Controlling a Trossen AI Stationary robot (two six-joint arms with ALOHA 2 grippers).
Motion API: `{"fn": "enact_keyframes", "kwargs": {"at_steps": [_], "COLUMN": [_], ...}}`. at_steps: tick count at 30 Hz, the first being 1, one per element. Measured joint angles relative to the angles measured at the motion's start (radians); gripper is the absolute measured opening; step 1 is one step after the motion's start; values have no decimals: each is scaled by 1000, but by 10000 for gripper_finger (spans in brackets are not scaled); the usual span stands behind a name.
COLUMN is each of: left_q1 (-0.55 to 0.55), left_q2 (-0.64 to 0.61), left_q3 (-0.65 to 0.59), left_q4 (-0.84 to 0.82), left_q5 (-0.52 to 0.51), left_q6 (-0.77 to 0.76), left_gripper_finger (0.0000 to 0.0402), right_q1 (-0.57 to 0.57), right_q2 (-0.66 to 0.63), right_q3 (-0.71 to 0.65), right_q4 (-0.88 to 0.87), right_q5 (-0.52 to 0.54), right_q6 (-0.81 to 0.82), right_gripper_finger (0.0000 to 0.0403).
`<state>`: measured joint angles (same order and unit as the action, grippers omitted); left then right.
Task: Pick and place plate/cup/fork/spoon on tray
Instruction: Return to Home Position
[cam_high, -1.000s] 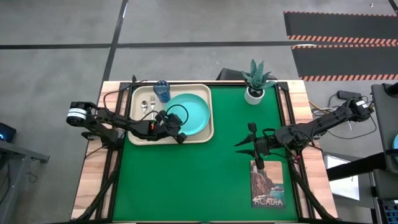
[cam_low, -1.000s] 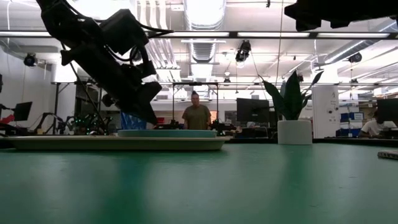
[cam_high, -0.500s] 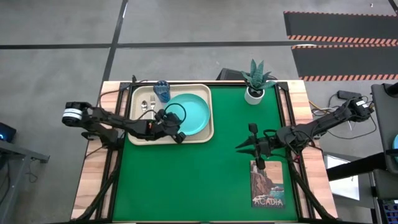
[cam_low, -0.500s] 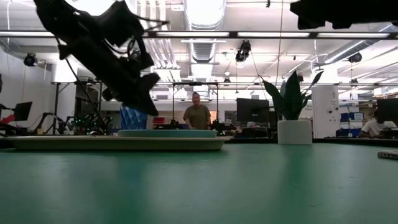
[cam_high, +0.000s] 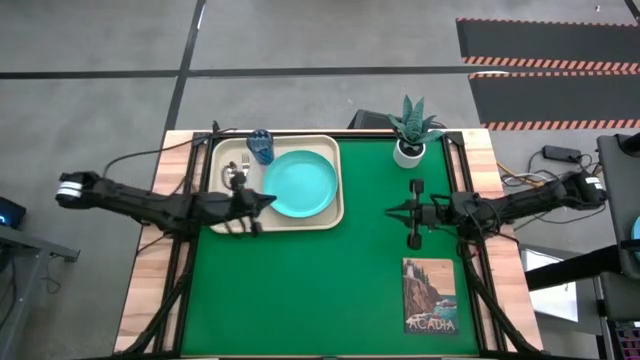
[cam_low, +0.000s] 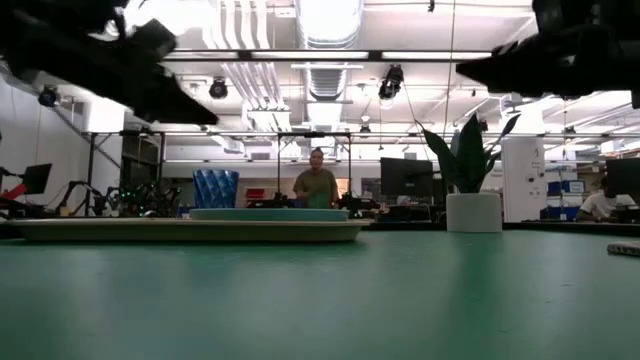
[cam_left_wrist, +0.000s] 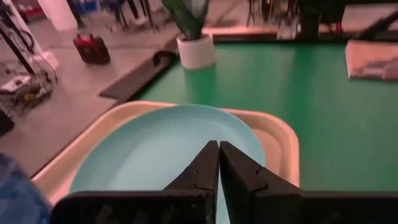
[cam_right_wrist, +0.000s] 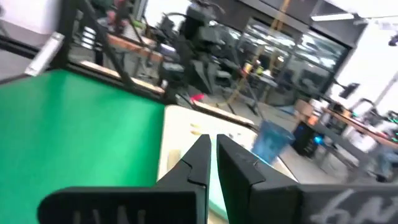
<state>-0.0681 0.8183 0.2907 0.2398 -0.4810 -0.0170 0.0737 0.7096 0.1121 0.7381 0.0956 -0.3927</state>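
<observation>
The beige tray (cam_high: 330, 215) lies at the table's far left. On it are the turquoise plate (cam_high: 300, 183), the dark-blue cup (cam_high: 261, 147) at its far edge, and two small silver utensils (cam_high: 238, 167), the fork and the spoon, on its left part. My left gripper (cam_high: 268, 198) is shut and empty. It hangs above the tray's near part, at the plate's left rim, and points at the plate (cam_left_wrist: 155, 149). My right gripper (cam_high: 390, 211) is shut and empty above the green cloth, right of the tray. It points at the tray (cam_right_wrist: 180, 127) and the cup (cam_right_wrist: 273, 140).
A white pot with a green plant (cam_high: 410, 140) stands at the far edge, right of the tray. A picture card reading "Acadia" (cam_high: 430, 295) lies at the near right. The green cloth (cam_high: 300, 290) between them is bare. A person (cam_low: 317, 187) stands in the room behind.
My left gripper has risen off the tray and drawn back toward the table's left edge, so the cup now shows in the low view. My right gripper has gone a little toward the far edge and has turned about its own axis.
</observation>
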Motion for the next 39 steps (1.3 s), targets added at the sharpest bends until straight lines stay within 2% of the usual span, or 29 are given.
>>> {"fn": "enact_keyframes", "kwargs": {"at_steps": [5,9,13,18,24,29,34,39], "left_q1": [1,1,1,1,0,0,0,0], "left_q2": [-230,-384,-504,-596,-617,-597,-572,-536], "left_q3": [-117,-198,-258,-282,-282,-283,-283,-284], "left_q4": [14,13,13,-13,-18,-19,-18,-16], "left_q5": [-1,2,4,4,4,4,5,6], "left_q6": [8,28,24,28,26,26,25,24], "left_gripper_finger": [0,0,0,0,0,0,0,0], "right_q1": [-47,-52,-51,-53,-55,-55,-54,-53], "right_q2": [-75,-161,-249,-361,-457,-553,-695,-705], "right_q3": [-18,-18,-18,-18,-49,-92,-99,-100], "right_q4": [-15,-92,-153,-289,-345,-337,-360,-364], "right_q5": [-22,-21,-20,-17,-13,63,-44,-95], "right_q6": [-11,-27,-11,-40,-95,-123,-116,-115], "right_gripper_finger": [9,9,9,9,9,9,9,9]}}
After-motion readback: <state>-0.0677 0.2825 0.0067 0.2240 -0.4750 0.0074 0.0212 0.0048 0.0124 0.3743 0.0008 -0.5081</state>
